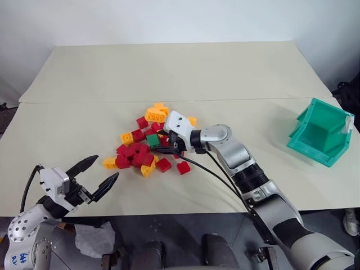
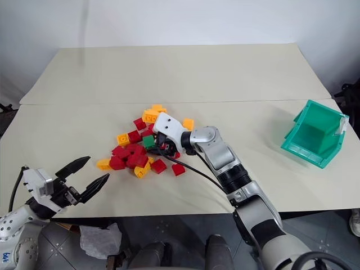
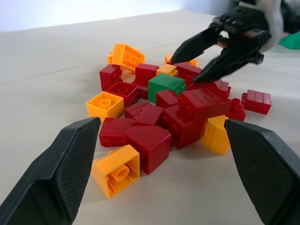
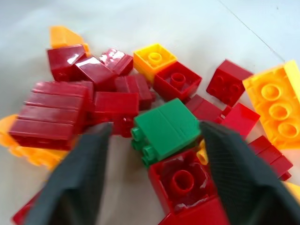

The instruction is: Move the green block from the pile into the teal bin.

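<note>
the small dark green studded plastic brick (image 4: 165,127) lies mid-pile, among red bricks (image 1: 138,157). the right gripper (image 4: 154,159), jaws apart, straddles it. light, rigid, slick: pinch its flat sides. the left gripper (image 1: 95,171) hangs open, near-left.

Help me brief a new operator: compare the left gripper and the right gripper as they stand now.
The right gripper reaches over the pile, its open fingers on either side of the green block; the left gripper hangs near the table's front edge, apart from the bricks. The right gripper tilts down toward the bricks; the left gripper sits about level, aimed at them. Both are open, holding nothing, with two black fingers.
</note>
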